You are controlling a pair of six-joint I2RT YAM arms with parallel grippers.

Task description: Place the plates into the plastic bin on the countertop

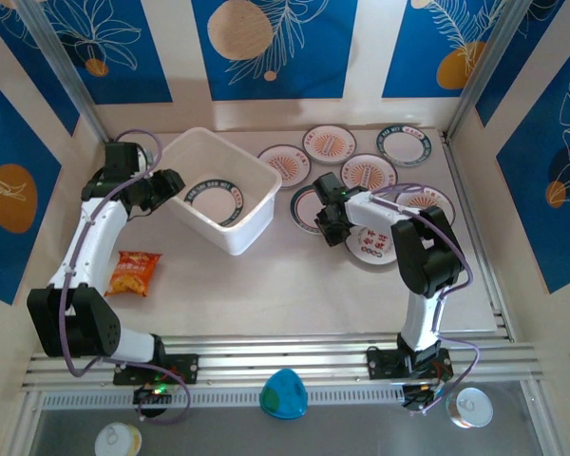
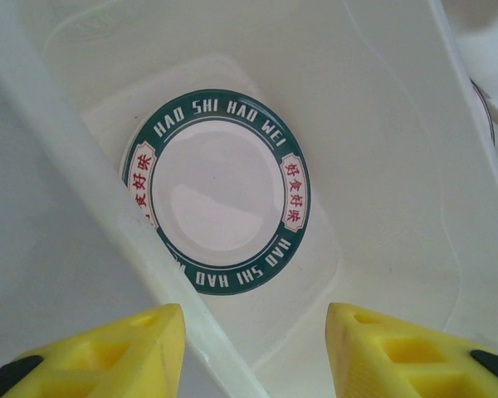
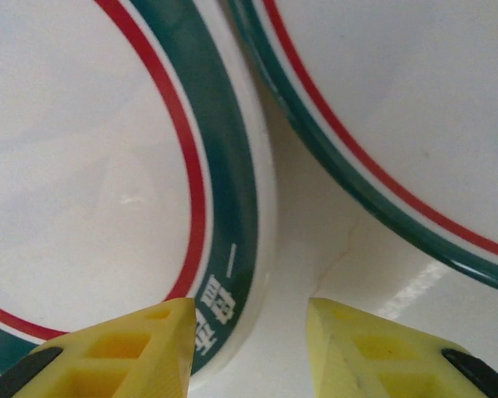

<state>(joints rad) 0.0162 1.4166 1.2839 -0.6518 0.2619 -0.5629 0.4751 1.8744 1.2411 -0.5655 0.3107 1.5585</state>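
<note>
The plastic bin (image 1: 247,223) stands on the countertop (image 1: 266,294) left of centre, with one green-rimmed plate (image 1: 214,199) flat on its floor (image 2: 224,186). My left gripper (image 1: 169,186) is open at the bin's left wall, and the rim (image 2: 108,199) passes between its fingers (image 2: 256,322). Several more plates lie right of the bin (image 1: 368,173). My right gripper (image 1: 330,226) is open low over a green-and-red-rimmed plate (image 1: 306,207). One finger is above that plate's rim (image 3: 224,207), the other (image 3: 357,348) beside it. A neighbouring plate (image 3: 415,108) lies close.
An orange snack packet (image 1: 133,272) lies on the countertop near the left arm. Aluminium rails (image 1: 285,359) edge the front, with a blue object (image 1: 285,394) and two cans (image 1: 473,407) beyond. Patterned walls close the back and sides.
</note>
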